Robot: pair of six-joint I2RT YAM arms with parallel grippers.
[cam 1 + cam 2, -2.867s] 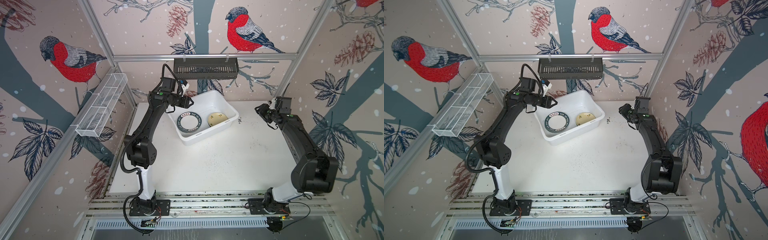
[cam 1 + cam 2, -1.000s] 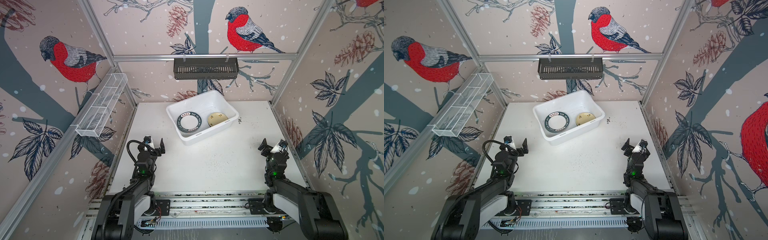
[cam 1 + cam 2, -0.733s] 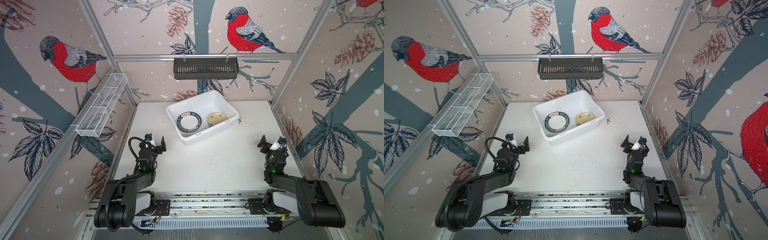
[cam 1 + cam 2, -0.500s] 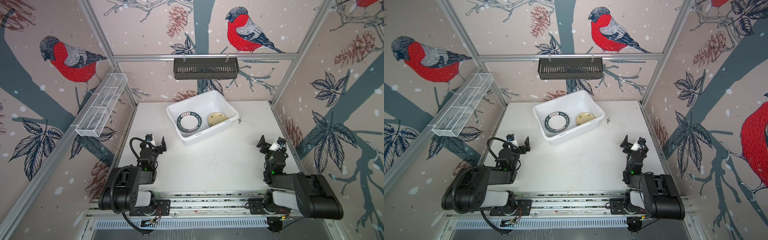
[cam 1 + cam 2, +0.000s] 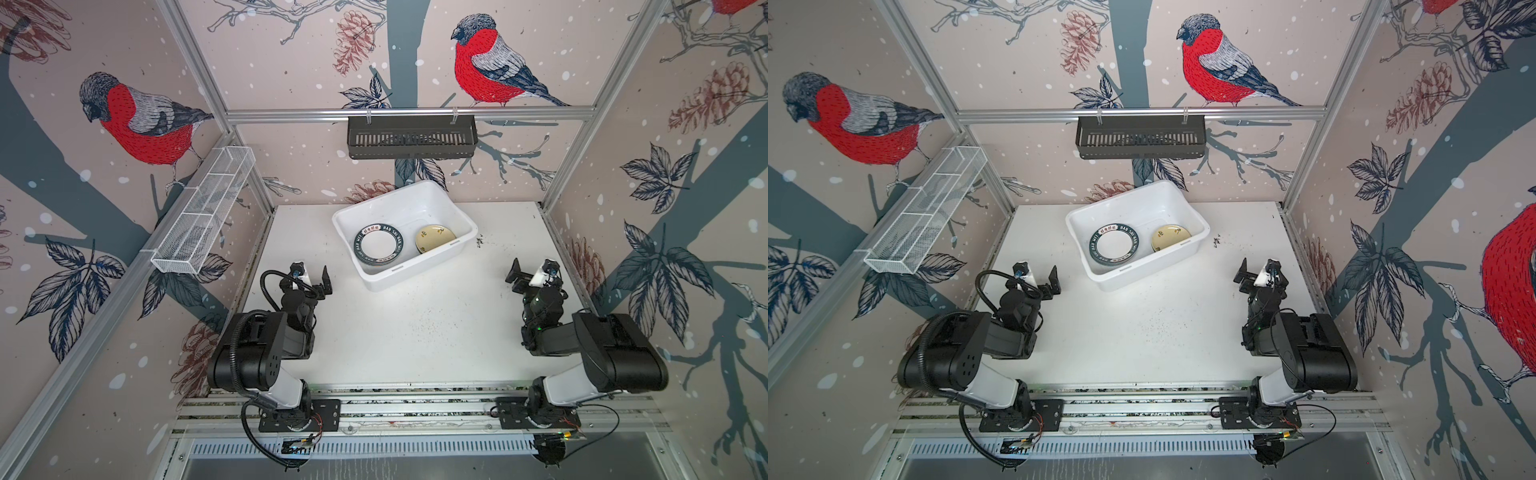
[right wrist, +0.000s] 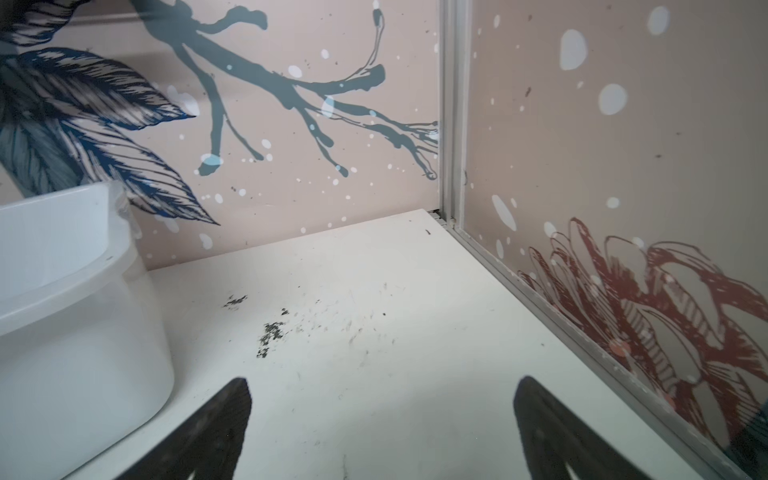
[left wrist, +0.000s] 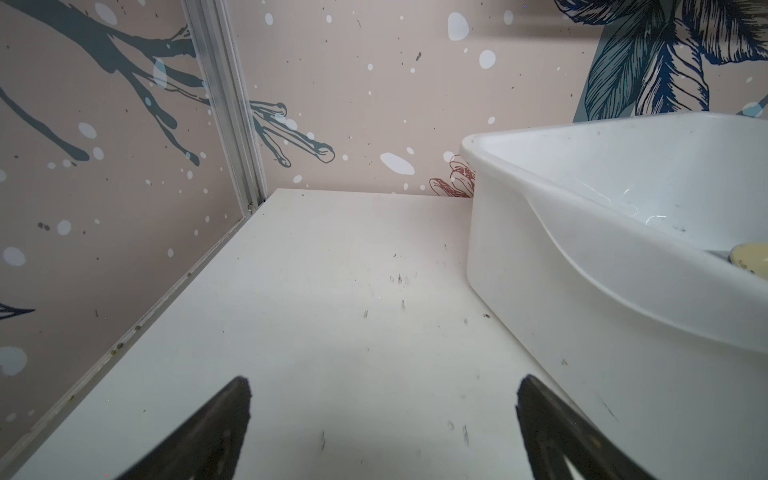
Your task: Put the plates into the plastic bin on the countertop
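The white plastic bin (image 5: 399, 277) (image 5: 1133, 274) stands at the back middle of the countertop (image 5: 415, 332). Inside it lie a stack of plates topped by a white plate with a dark-green lettered rim (image 5: 379, 248) (image 5: 1113, 246) and a pale yellow plate (image 5: 434, 237) (image 5: 1170, 237). The yellow plate's edge (image 7: 750, 259) also shows over the bin's rim in the left wrist view. My left gripper (image 5: 312, 277) (image 7: 382, 386) is open and empty, left of the bin's near corner. My right gripper (image 5: 534, 274) (image 6: 380, 386) is open and empty, right of the bin by the side wall.
A black slotted basket (image 5: 411, 137) hangs on the back rail above the bin. A white wire-mesh basket (image 5: 203, 216) hangs on the left wall. Both arms are folded low near the front rails (image 5: 415, 405). Dark specks (image 6: 270, 332) mark the countertop by the bin.
Both arms have drawn back from the bin to the near side of the countertop and folded up. The grippers stay open and empty. The plates in the bin have not moved.
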